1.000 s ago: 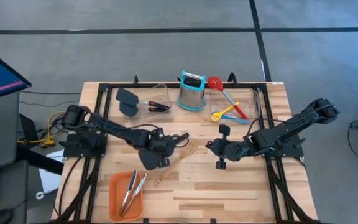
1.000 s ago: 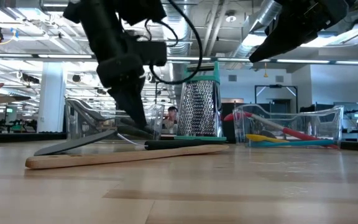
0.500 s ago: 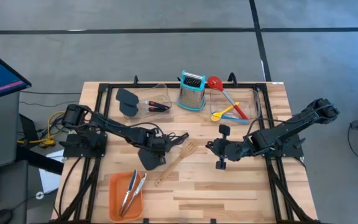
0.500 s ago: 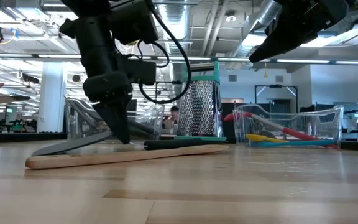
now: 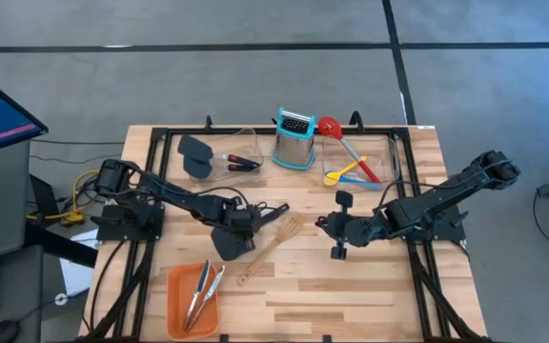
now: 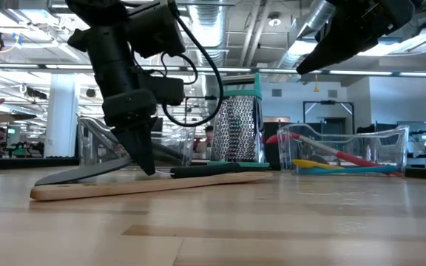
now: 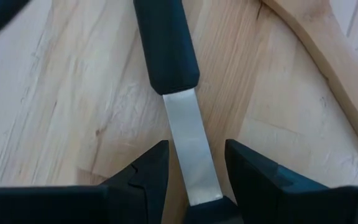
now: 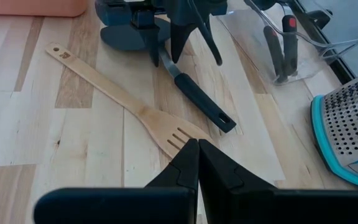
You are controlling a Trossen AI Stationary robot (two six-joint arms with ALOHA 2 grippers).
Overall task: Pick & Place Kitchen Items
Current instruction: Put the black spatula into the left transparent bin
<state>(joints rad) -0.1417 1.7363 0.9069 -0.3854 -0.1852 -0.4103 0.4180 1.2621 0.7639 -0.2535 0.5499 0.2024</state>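
So the left gripper (image 5: 237, 232) is right down over the spatula (image 7: 178, 99) lying mid-table, fingers (image 7: 146, 178) spread either side of its metal neck, nothing squeezed yet. Looks like the grab step. Next it just needs to close on that thin neck and lift cleanly, without snagging the wooden spatula (image 5: 270, 250) lying just beside it. Over on the right, the right gripper (image 5: 338, 238) waits above the table, fingers shut, empty.

Left gripper (image 7: 191, 180) jaws spread, pointing down; right gripper (image 8: 197, 163) jaws closed.
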